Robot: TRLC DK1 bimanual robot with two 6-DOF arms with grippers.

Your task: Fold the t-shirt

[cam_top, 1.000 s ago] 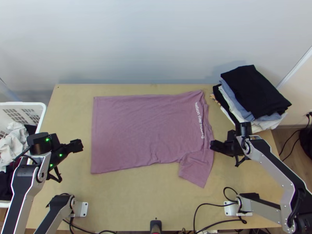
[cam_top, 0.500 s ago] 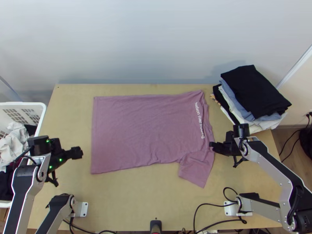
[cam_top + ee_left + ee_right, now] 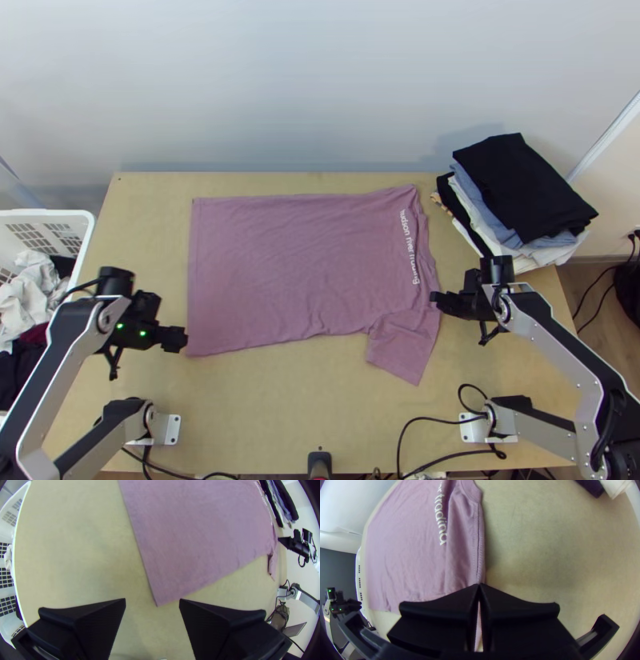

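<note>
In the top view the t-shirt (image 3: pixel 296 264) lies spread between the two sets of jaws, its main folds all left to do. Its long axis runs across the table (image 3: pixel 296 416), hem beside the left gripper (image 3: pixel 175 339), collar end toward the right gripper (image 3: pixel 438 298). One sleeve (image 3: pixel 402 348) angles toward the near edge, on the near side of the right jaws; the other I cannot make out.

In the left wrist view the left jaws stand wide apart, releasing everything, with a hem corner (image 3: pixel 159 598) just ahead between them; gripping it looks like the next step.

In the right wrist view the right jaws are clenched, apparently on the seamed shoulder edge (image 3: pixel 480 563).
</note>
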